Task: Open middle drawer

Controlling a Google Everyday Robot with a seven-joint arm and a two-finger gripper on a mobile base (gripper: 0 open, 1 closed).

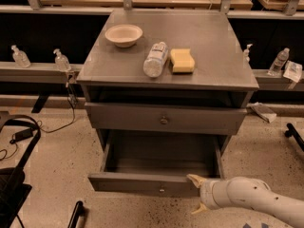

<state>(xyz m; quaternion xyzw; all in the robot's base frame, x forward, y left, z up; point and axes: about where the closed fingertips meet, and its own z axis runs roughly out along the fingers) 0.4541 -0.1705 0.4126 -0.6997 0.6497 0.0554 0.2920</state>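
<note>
No legible text or labels.

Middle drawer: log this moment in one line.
middle drawer: pulled out | gripper: open, by its front's right end | task: looks done
</note>
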